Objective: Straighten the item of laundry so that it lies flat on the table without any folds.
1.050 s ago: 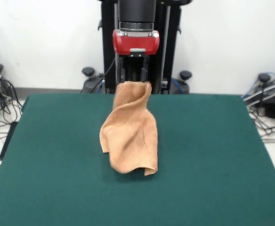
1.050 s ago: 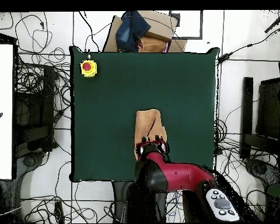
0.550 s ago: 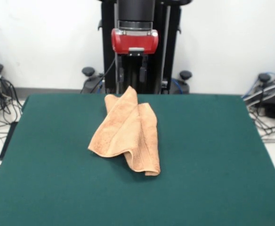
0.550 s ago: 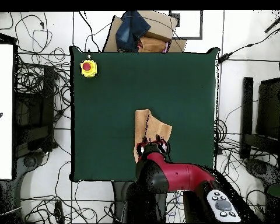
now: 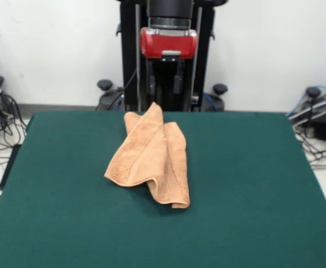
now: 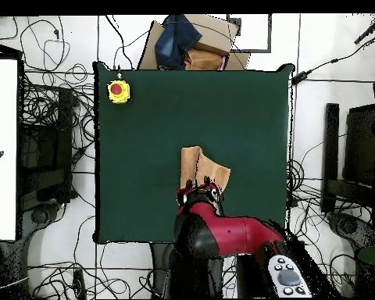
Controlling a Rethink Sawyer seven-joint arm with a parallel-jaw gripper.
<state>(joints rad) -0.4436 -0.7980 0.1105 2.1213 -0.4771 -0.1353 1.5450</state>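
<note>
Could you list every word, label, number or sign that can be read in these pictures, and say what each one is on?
None: no text is legible in either view.
Towel: no label or print shows.
Gripper, red housing: no readable marking.
Yellow box with red button on the table: any marking is too small to read.
Grey button pad on the arm: symbols too small to read.

Robotics lab: green-covered table [image 6: 144,117] on white floor, tangled cables [image 6: 54,101] at left and right of frame, yellow emergency-stop button [image 6: 118,91] upper left.
</note>
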